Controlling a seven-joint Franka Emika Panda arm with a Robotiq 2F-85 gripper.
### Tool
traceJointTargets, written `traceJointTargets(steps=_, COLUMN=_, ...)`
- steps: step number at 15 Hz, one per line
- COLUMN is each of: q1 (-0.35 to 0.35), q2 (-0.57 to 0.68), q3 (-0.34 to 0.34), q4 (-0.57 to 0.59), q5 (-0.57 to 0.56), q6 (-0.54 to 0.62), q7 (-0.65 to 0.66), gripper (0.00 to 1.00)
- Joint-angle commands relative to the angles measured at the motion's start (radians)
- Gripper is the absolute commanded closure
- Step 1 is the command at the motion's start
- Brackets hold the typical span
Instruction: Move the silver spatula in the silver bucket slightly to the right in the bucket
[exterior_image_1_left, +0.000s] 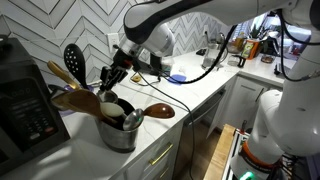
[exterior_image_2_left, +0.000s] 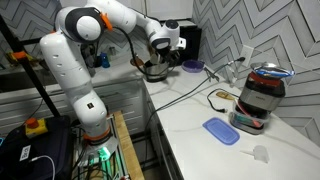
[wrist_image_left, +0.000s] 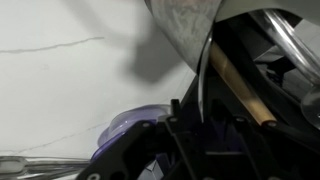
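White stone counter (exterior_image_1_left: 205, 92) runs along a wall of grey herringbone tile (exterior_image_1_left: 50, 20), and the bucket (exterior_image_1_left: 120, 136) stands on it close to the front edge. It is crowded with utensils. A black slotted turner (exterior_image_1_left: 73, 57) rises behind it toward the tile. Wooden spoons (exterior_image_1_left: 75, 100) fan out on the side nearest a black appliance (exterior_image_1_left: 25, 115), and one more wooden spoon (exterior_image_1_left: 160, 111) hangs out over the opposite rim.

The arm (exterior_image_1_left: 190, 14) arches in over the counter from beyond the bucket. Its gripper (exterior_image_1_left: 113, 80) points steeply down, right above the bucket's mouth and in among the handles.

From the wrist view a grey metal blade, which I take for the spatula (wrist_image_left: 185, 30), fills the top just ahead of the fingers. A wooden handle (wrist_image_left: 242, 92) slants beside it, and the bucket's bright rim curves at the edge. In both exterior views I cannot pick the spatula out from the clutter. Whether the fingers are spread or pinched on anything I cannot tell; they are dark and half hidden from every side.

A purple bowl (exterior_image_1_left: 178, 77) sits on the counter well beyond the bucket. Farther still, in an exterior view, a flat blue lid (exterior_image_2_left: 220, 130) lies near a silver and black cooker (exterior_image_2_left: 258, 95).
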Motion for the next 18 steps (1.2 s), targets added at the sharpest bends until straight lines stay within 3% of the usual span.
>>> traceJointTargets(steps=1, q1=-0.041, q2=0.011, q3=0.023, q4=0.016, q5=0.032, q6=-0.061, q7=-0.067, gripper=0.92)
traceJointTargets(steps=2, q1=-0.045, q2=0.0, q3=0.025, q4=0.013, q5=0.044, q6=-0.068, q7=-0.075, gripper=1.0)
traceJointTargets(steps=7, q1=-0.041, q2=-0.082, q3=0.042, q4=-0.021, q5=0.126, q6=-0.02, q7=-0.145, gripper=0.99)
traceJointTargets(steps=11, q1=-0.02, q2=-0.221, q3=0.056, q4=-0.121, q5=0.141, q6=0.084, q7=-0.225, gripper=0.99)
traceJointTargets(steps=13, q1=0.002, q2=-0.293, q3=0.07, q4=-0.189, q5=0.128, q6=0.178, q7=-0.252, gripper=0.99)
traceJointTargets(steps=16, q1=0.02, q2=-0.389, q3=0.116, q4=-0.309, q5=0.057, q6=0.374, q7=-0.173, gripper=0.99)
traceJointTargets(steps=17, q1=0.011, q2=-0.421, q3=0.145, q4=-0.359, q5=0.018, q6=0.467, q7=-0.1, gripper=0.99)
traceJointTargets(steps=18, q1=-0.046, q2=-0.445, q3=0.213, q4=-0.393, q5=0.023, q6=0.526, q7=-0.068, gripper=0.99)
